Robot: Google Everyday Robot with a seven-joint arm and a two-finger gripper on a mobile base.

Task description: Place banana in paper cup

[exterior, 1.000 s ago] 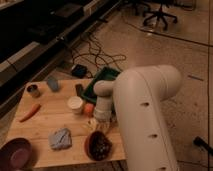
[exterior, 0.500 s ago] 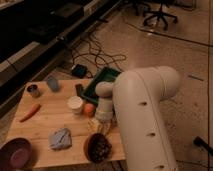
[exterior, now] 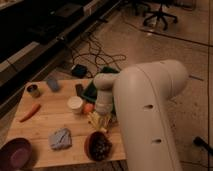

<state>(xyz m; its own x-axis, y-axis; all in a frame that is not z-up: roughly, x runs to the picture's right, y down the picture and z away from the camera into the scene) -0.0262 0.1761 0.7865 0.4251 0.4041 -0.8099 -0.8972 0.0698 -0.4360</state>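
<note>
The white paper cup [exterior: 75, 104] stands upright near the middle of the wooden table [exterior: 45, 122]. My gripper [exterior: 101, 120] hangs from the big white arm [exterior: 145, 115] and reaches down to the table just right of the cup, past an orange ball [exterior: 88, 107]. A pale yellow shape at the gripper's tip looks like the banana [exterior: 94, 123]. It lies low over the table, beside the cup and outside it. The arm hides much of this spot, so I cannot tell whether the banana is held.
An orange carrot [exterior: 29, 113] lies at the left and a metal can [exterior: 33, 90] stands at the back left. A blue cloth [exterior: 60, 138], a dark filled bowl [exterior: 98, 146] and a purple bowl [exterior: 16, 152] sit along the front. A green tray [exterior: 94, 89] lies behind the cup.
</note>
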